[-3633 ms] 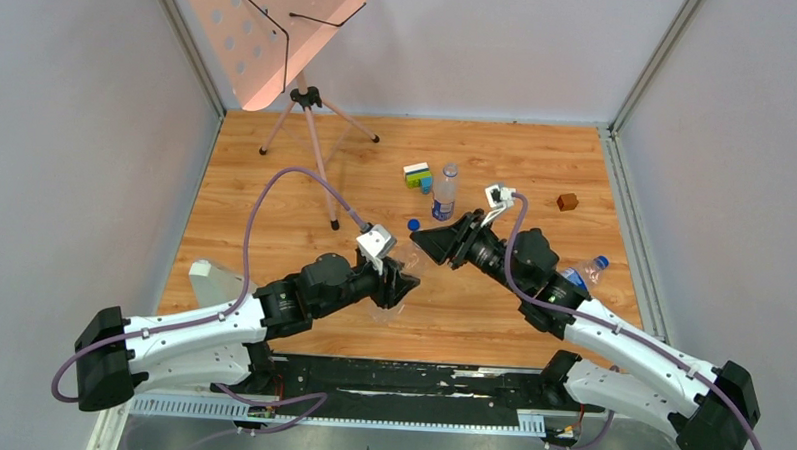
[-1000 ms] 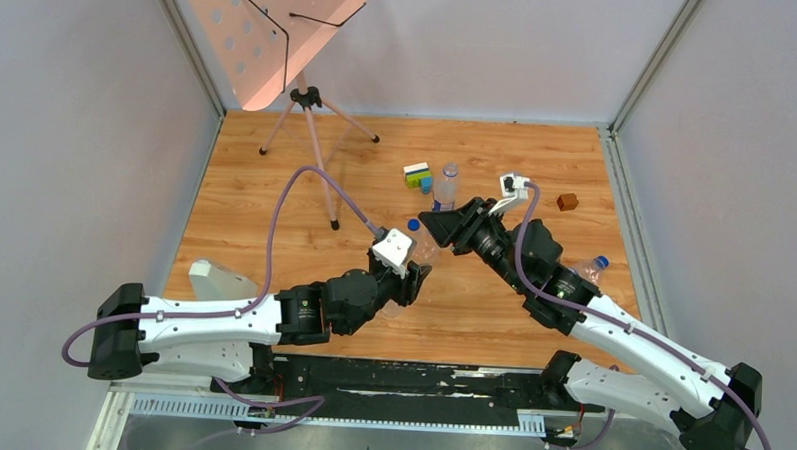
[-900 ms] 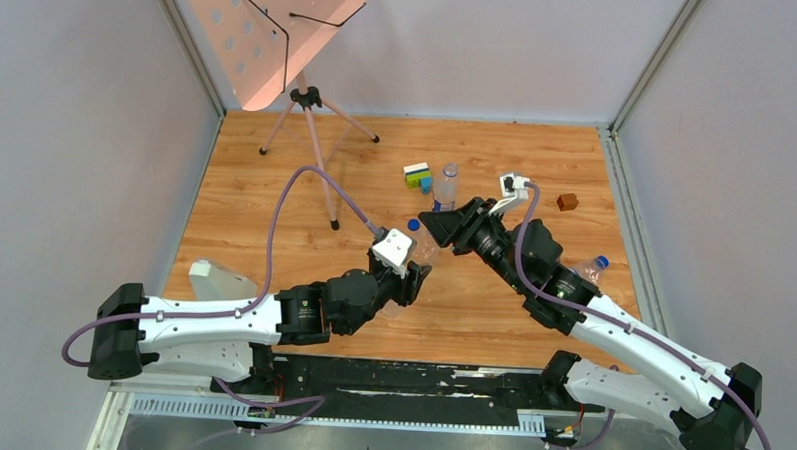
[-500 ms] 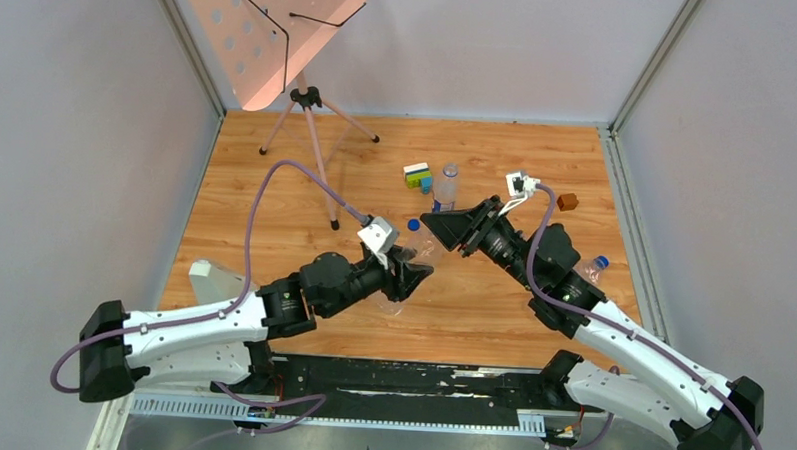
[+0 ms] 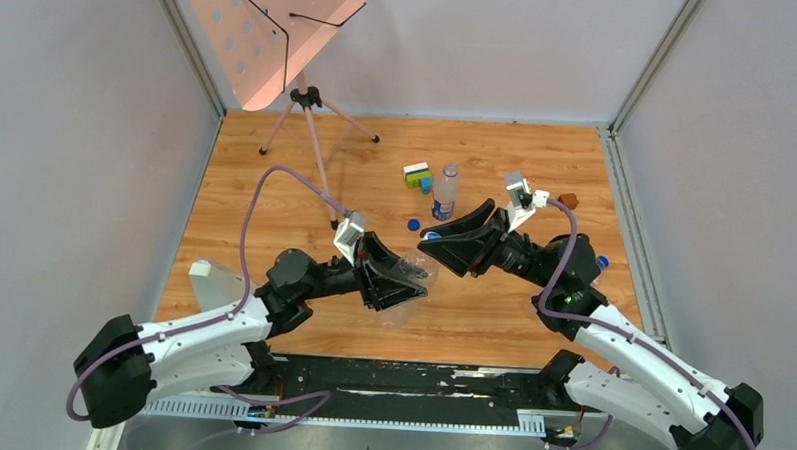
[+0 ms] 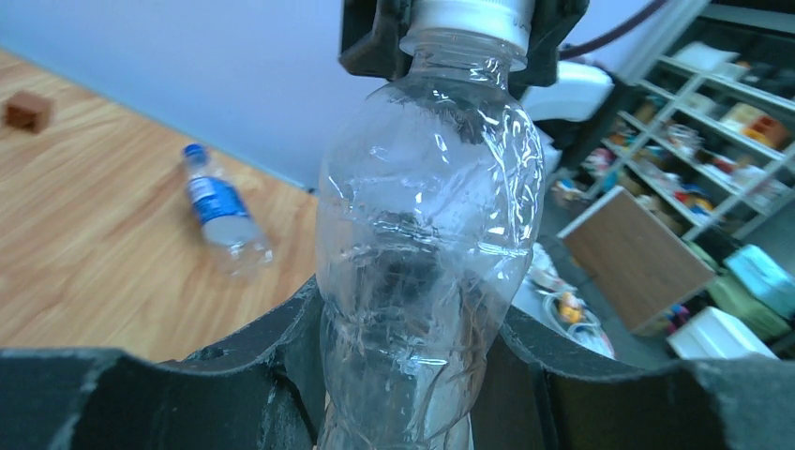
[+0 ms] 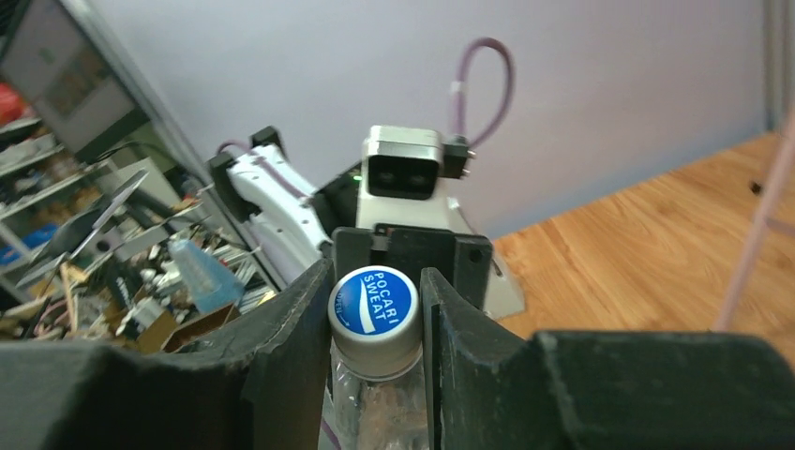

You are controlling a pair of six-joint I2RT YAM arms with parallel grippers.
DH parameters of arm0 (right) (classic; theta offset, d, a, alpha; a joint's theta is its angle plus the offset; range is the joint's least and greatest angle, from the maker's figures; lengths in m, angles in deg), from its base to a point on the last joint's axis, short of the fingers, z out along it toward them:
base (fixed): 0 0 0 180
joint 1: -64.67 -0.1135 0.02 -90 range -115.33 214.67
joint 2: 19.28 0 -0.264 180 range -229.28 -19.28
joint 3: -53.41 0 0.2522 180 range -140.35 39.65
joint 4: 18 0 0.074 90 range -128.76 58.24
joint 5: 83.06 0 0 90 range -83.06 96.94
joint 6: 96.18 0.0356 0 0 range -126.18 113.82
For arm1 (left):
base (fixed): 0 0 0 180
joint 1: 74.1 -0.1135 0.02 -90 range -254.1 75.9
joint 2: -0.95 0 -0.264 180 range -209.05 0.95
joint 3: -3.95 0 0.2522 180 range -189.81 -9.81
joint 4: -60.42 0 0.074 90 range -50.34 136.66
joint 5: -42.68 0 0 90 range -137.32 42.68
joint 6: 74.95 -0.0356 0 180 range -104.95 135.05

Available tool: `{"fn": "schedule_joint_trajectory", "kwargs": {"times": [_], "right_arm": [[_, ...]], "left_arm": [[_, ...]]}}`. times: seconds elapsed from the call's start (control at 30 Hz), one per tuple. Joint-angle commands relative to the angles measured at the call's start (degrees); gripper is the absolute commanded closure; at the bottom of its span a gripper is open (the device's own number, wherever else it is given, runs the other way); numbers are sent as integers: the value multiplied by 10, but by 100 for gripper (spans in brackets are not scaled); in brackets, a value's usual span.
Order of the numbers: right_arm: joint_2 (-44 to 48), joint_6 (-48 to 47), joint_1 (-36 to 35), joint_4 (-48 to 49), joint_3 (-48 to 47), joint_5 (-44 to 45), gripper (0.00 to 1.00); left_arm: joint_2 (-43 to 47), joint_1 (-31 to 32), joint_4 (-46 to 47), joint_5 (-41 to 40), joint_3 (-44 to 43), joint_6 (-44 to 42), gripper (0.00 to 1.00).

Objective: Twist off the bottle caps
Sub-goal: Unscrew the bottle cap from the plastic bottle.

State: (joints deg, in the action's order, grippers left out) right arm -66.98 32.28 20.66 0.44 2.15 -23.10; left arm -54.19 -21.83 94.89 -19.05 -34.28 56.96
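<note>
My left gripper [image 6: 412, 328] is shut on the body of a clear, crinkly unlabelled bottle [image 6: 427, 234], held up off the table [image 5: 276, 181]. Its cap [image 7: 375, 305], whitish at the rim with a blue printed top, sits between the fingers of my right gripper [image 7: 377, 300], which is shut on it. From above, the two grippers meet mid-table, the left gripper [image 5: 398, 275] on the bottle [image 5: 415, 274] and the right gripper [image 5: 432, 238] at its neck. A loose blue cap [image 5: 413, 225] lies on the wood close by.
A blue-labelled bottle [image 5: 445, 194] stands behind the grippers beside a toy block cluster [image 5: 417, 176]. Another labelled bottle [image 6: 222, 211] lies at the right, mostly hidden by my right arm from above. A brown cube [image 5: 567, 201] and a tripod stand [image 5: 308, 132] are farther back.
My left wrist has risen, and the bottle now leans over toward the right gripper. My right arm has turned and shifted, keeping its hold on the cap.
</note>
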Motion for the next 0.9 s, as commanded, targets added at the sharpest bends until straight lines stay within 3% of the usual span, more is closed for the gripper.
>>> {"fn": "schedule_joint_trajectory", "kwargs": {"times": [0.0, 0.17, 0.33, 0.43, 0.47, 0.5, 0.53, 0.57, 0.63, 0.73, 0.77, 0.87], "right_arm": [[-2, 59, -12, 204, -47, -277, 100], [-12, 66, -11, 198, -73, -366, 100], [-11, 120, -10, 266, -85, -441, 100], [13, 63, -9, 170, -99, -410, 100], [26, 10, -9, 80, -107, -363, 100], [40, -37, -9, -6, -121, -294, 93], [52, -64, -9, -70, -126, -220, 74], [65, -80, -9, -108, -127, -158, 53], [87, -85, -9, -150, -117, -43, 30], [97, -77, -9, -205, -111, 81, 24], [95, -64, -9, -230, -113, 123, 23], [83, -72, -9, -293, -126, 158, 23]], "left_arm": [[-49, -48, 242, -28, -4, 125, 100], [-74, -50, 316, 9, -6, 148, 100], [-101, -56, 380, 84, -22, 188, 100], [-114, -57, 381, 127, -40, 202, 100], [-117, -57, 376, 128, -41, 199, 100], [-115, -57, 362, 123, -39, 193, 100], [-108, -57, 347, 118, -38, 176, 100], [-100, -57, 299, 108, -37, 161, 100], [-63, -53, 162, 76, -42, 91, 100], [21, -30, -65, -11, -78, -73, 100], [36, -11, -193, -72, -93, -106, 100], [68, 22, -438, -174, -169, -246, 100]]}}
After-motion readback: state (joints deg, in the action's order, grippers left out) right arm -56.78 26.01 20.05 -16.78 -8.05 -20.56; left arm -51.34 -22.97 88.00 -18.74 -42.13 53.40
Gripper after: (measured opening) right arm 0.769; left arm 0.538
